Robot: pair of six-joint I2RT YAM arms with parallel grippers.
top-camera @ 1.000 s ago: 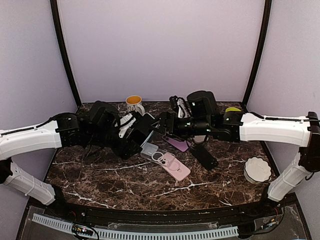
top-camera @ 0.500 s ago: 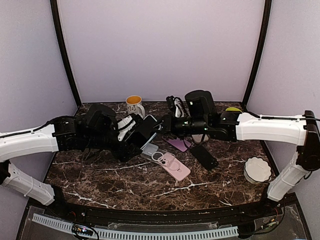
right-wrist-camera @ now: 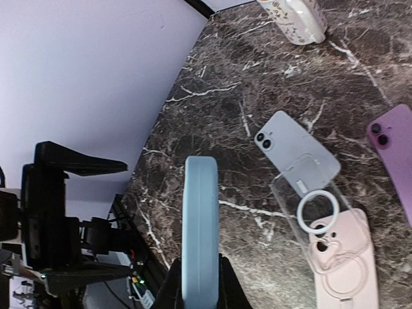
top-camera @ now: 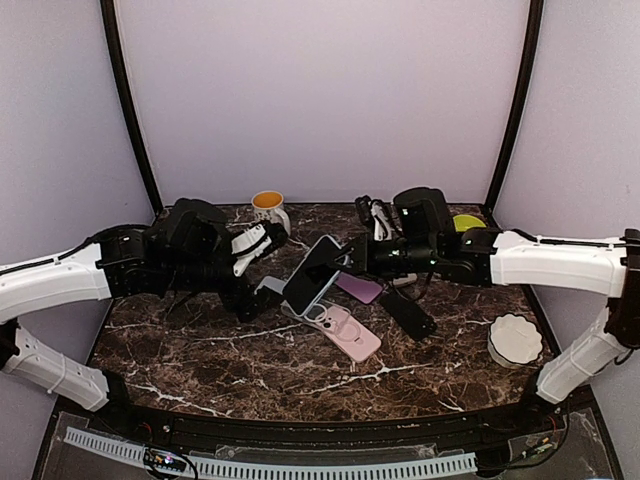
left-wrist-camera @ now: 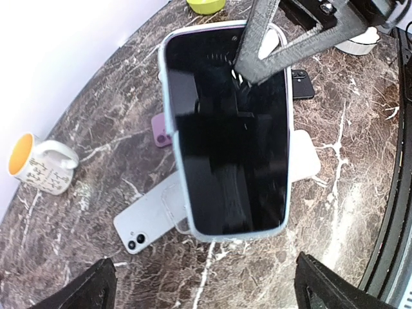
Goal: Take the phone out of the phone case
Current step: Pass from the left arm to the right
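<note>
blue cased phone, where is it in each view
Top external: blue cased phone near the picture's centre, tilted.
Left wrist: fills the middle, dark screen facing the camera.
Right wrist: edge-on, bottom centre.
Shared landmark: mug, at left, at the top edge.

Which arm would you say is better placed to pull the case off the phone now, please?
Left. The left gripper is open and empty, facing the cased phone, which the right gripper is shut on and holds above the table.
</note>
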